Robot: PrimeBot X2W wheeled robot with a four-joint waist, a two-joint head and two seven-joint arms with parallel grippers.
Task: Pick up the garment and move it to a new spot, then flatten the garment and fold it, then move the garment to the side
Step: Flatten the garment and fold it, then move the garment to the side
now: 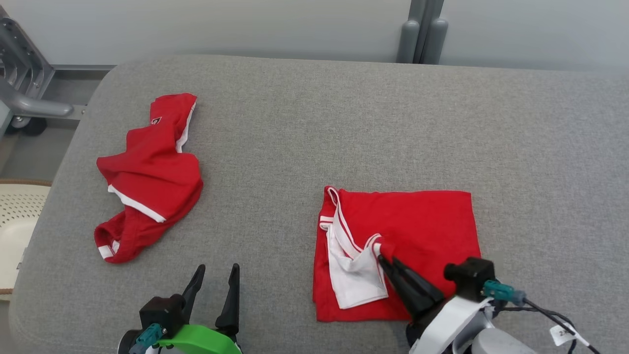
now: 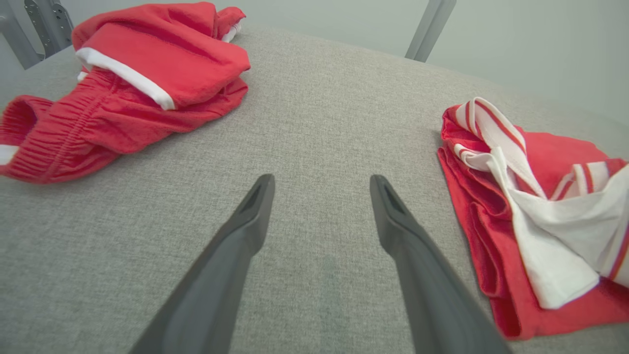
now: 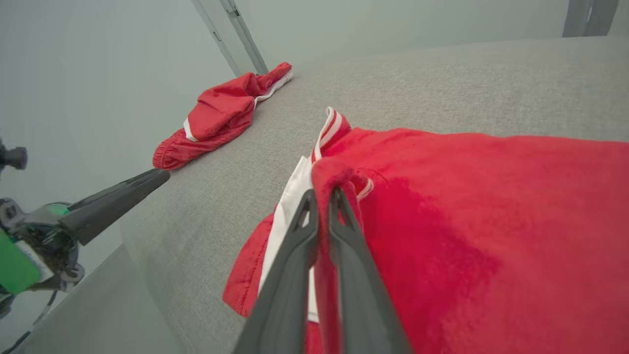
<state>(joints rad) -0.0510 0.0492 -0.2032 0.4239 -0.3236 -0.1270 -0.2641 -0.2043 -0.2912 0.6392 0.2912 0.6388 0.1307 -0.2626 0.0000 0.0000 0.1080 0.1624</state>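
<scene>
- At the far left of the bench [image 1: 304, 123] lies a crumpled garment [image 1: 147, 177], red with white trim. It is bunched up and well apart from everything else, and neither claw touches it.
- The left claw [image 1: 217, 269] hovers low over bare bench between the two garments, its fingers spread wide and holding nothing.
- Right of centre lies the folded garment [image 1: 422, 221], which looks like the task's piece. It is a neat red rectangle lying flat on the bench, with a white flap [image 1: 356, 280] and striped trim turned out on its left side.
- The right claw [image 1: 381, 255] is clamped tight on a small raised pinch of red cloth beside the striped trim, a little left of the rectangle's middle. How many layers sit in that pinch cannot be told.
- Judged from this, the folding looks nearly done and tucking in the white flap is what remains.
- If the pinch holds only the top layer, a lift would likely peel the fold open.
- With one hold and nothing supporting the far edge, the rest could drag on the rough bench cover and bunch, and the white flap could spill out.
- A pinch this thin may slip free partway.
- A move leftward could brush the open left claw or end too near the crumpled garment.
</scene>
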